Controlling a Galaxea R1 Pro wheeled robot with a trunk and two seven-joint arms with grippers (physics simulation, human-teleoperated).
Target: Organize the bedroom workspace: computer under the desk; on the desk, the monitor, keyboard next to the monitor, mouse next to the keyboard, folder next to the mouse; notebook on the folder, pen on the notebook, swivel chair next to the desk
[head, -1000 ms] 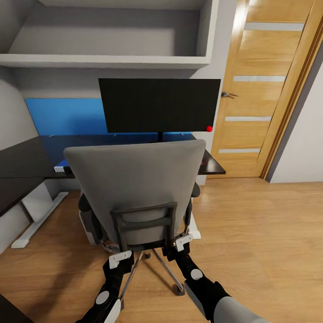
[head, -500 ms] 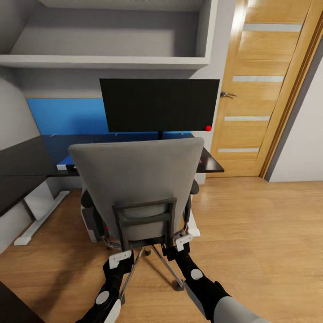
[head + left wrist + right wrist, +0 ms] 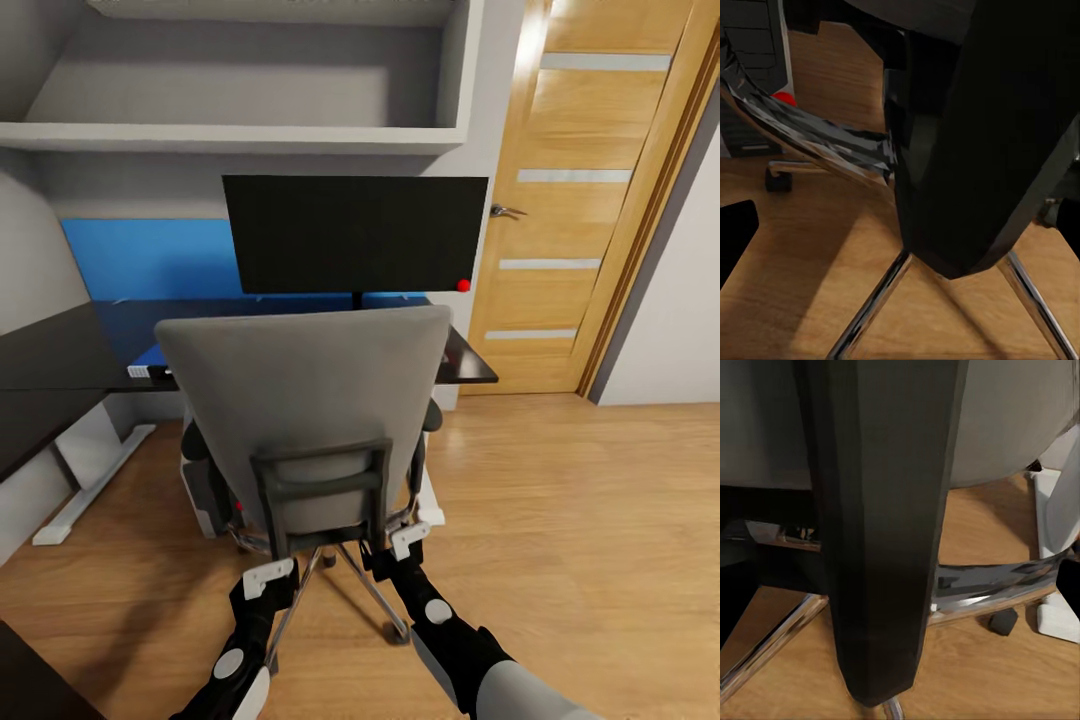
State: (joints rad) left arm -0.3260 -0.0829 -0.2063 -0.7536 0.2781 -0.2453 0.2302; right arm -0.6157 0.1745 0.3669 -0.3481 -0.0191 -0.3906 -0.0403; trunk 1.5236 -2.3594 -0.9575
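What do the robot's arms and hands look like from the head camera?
Both arms are black with round pale-grey discs at the joints. The right arm widens into a grey shell near the frame's bottom. The left hand and right hand each carry white finger pieces. No cables are visible.

The swivel chair (image 3: 305, 420) is standing in the middle of the head frame, its tall back covering the middle of the tabletop (image 3: 60, 350), the monitor's (image 3: 355, 233) base and most of its neck. The seat is facing away, so nothing on it is showing. At lower left of the chair, the computer (image 3: 200, 490) is peeking out as a pale sliver. The left gripper (image 3: 268, 578) and right gripper (image 3: 408, 540) are sitting against the chair's frame, too small to judge how the jaws are standing.
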